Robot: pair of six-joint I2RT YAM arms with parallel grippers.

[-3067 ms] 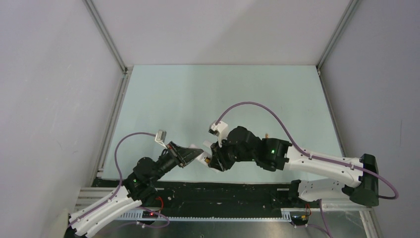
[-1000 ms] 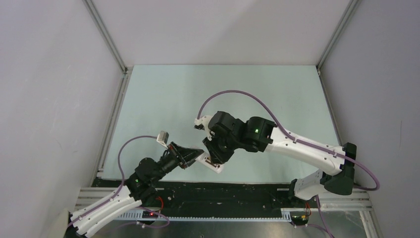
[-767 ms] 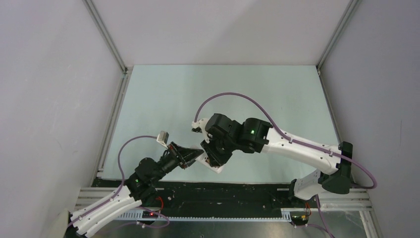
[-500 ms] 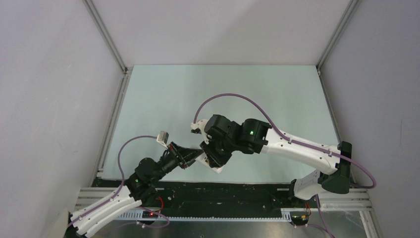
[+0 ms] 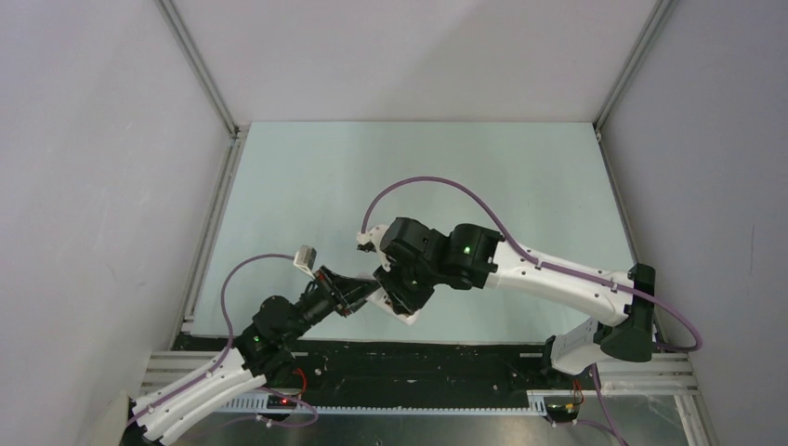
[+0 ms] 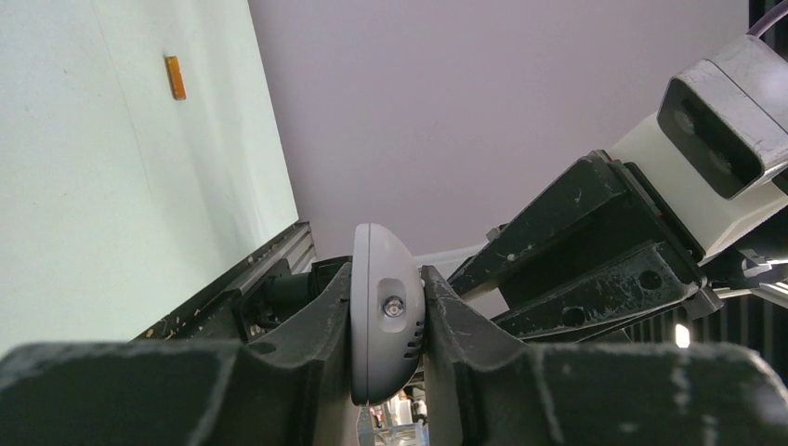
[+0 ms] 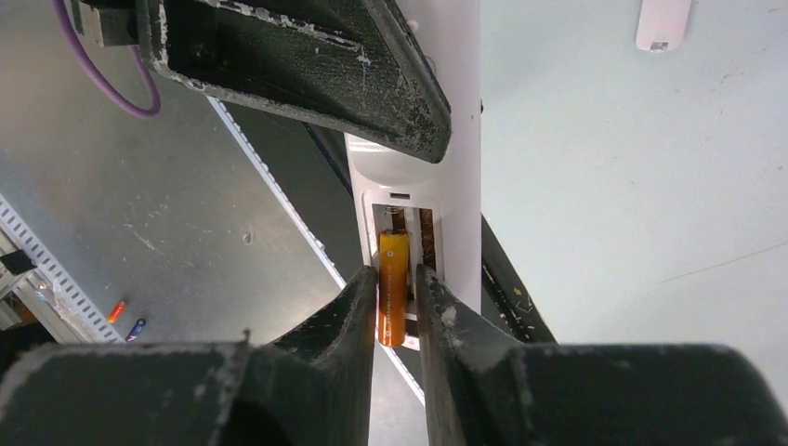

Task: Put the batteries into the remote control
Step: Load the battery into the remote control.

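Lower end of 1 battery (image 7: 392, 265) behind the right tool (image 7: 394, 281); most of remote control (image 6: 386, 311) behind left tool (image 6: 387, 321).

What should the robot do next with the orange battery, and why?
Probably push the battery down into its slot. The right hand pinches it, lined up over the open recess of the remote, which the left hand grips.

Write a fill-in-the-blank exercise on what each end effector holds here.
The left end effector clamps a slim ____ plastic remote control.
The right end effector grips a small orange cylindrical ____ at the remote's open recess.
A second such cylinder lies on the pale green ____.
Missing words: white; battery; table.
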